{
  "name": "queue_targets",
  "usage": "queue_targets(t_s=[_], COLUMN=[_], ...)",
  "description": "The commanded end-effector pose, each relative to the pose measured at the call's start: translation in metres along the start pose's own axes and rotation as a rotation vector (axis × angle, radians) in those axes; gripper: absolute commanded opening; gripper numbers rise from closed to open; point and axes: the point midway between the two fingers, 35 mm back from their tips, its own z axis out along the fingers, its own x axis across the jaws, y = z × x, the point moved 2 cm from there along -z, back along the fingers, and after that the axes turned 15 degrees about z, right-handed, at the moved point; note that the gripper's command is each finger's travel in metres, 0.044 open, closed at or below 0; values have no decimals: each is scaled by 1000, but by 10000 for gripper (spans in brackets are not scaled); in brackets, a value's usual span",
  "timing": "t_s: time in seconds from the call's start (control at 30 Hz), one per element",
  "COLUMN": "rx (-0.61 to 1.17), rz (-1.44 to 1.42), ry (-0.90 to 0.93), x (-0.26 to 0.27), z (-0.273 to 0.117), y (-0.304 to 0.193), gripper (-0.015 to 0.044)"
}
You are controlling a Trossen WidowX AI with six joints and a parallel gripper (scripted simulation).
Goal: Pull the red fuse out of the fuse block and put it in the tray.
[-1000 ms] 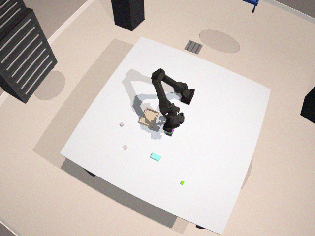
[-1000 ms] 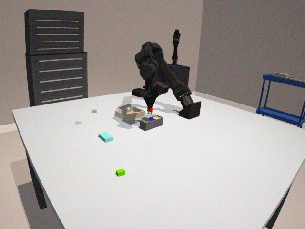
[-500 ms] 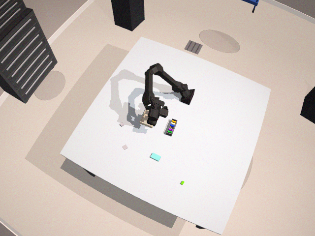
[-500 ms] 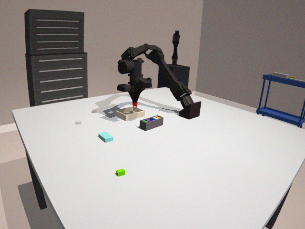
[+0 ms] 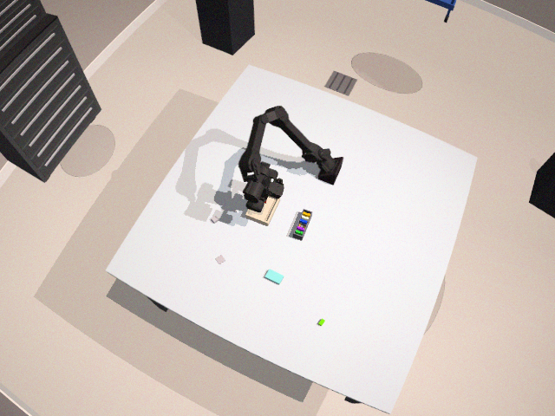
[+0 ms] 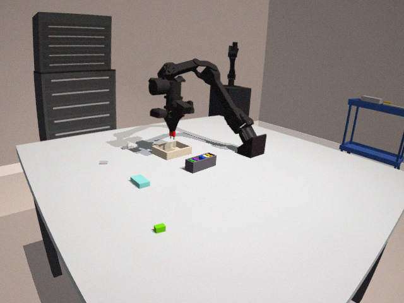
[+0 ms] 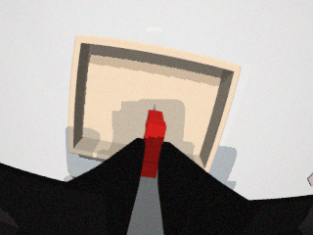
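Observation:
The red fuse [image 6: 172, 134] [image 7: 156, 128] is held between the fingertips of my gripper [image 6: 172, 130] [image 7: 152, 148], which is shut on it. Its prongs point down. The fuse hangs above the beige tray [image 6: 160, 154] [image 7: 72, 98] [image 5: 257, 219], clear of it, with the arm's shadow on the tray floor. The tray is empty. The dark fuse block [image 5: 295, 235] [image 6: 199, 164] stands beside the tray, toward the front right in the exterior view. It holds several other fuses: yellow, white, blue, purple and green. The block is out of the wrist view.
A turquoise block [image 5: 273, 276] [image 6: 140, 180] and a small green block [image 5: 321, 321] [image 6: 160, 228] lie on the white table [image 5: 381, 269] [image 6: 244, 228]. Two small pinkish pieces lie left of the tray, one [image 5: 219, 259] [image 6: 103, 161] nearer the front and one [image 5: 214, 219] [image 6: 125, 147] farther back.

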Motion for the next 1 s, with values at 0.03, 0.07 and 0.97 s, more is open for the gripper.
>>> queue_targets(t_s=[0.03, 0.07, 0.97], rx=[3, 3, 1], rz=[-1, -1, 1], ry=[-1, -1, 0], x=[0, 0, 0], z=[7, 8, 33], y=[-2, -2, -1], gripper=[0, 0, 236])
